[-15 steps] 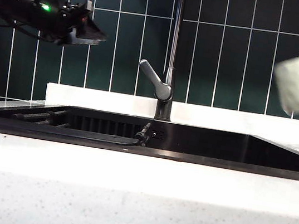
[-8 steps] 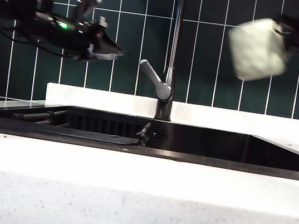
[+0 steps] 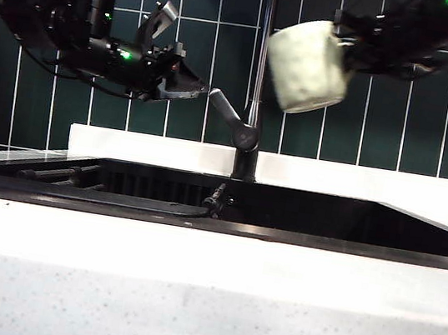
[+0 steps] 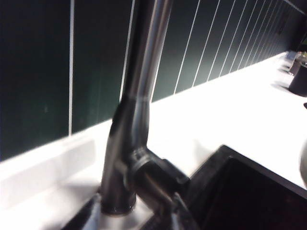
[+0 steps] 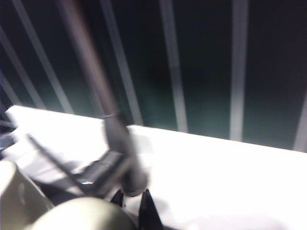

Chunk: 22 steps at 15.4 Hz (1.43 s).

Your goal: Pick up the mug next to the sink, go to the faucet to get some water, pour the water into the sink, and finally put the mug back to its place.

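Dark tiles behind; right end effector (image 3: 344, 44) clamped the mug (image 3: 307, 66) at the faucet's (image 3: 259, 72) 3 o'clock, fill step, needing the spout; left end effector (image 3: 187, 89), jaws apart and empty, at the lever (image 3: 233, 118).

Sink (image 3: 414, 246) set in the counter (image 3: 204, 299), tiled wall (image 3: 383, 115) behind. Faucet (image 3: 259, 72) stands at the sink's back edge, middle, its lever (image 3: 230, 116) sticking out leftward. Left gripper (image 3: 186, 90) up in the air left of the faucet, tips just beside the lever. Right gripper (image 3: 344, 42) high on the right, clamped on the mug (image 3: 307, 65), which hangs just right of the faucet pipe, above the sink.
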### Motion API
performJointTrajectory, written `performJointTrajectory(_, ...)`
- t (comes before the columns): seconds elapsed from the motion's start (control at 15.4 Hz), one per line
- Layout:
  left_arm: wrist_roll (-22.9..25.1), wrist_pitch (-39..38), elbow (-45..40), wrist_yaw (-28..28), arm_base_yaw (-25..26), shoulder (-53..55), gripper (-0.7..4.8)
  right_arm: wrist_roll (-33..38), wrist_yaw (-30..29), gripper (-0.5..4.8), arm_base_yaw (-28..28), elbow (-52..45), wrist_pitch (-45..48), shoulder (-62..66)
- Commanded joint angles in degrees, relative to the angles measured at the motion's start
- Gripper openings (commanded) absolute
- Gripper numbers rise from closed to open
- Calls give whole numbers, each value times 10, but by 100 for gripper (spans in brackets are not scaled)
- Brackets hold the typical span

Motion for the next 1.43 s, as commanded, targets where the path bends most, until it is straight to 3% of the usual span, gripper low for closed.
performJointTrajectory(0.06,-3,4,17,3,-3,12,181,14,-20,-1,14,41,21,13)
performJointTrajectory(0.71,16,-3,111,46,-18,76,220,37,-65,-1,22,120,-9,25)
performJointTrajectory(1.1,9,-3,111,152,-19,75,209,39,-87,-1,29,122,-16,25)
performJointTrajectory(1.3,-18,-3,111,197,-19,75,206,39,-87,-1,29,122,-16,25)
performJointTrajectory(1.43,-24,-3,111,200,-19,75,206,38,-87,-1,29,122,-17,25)
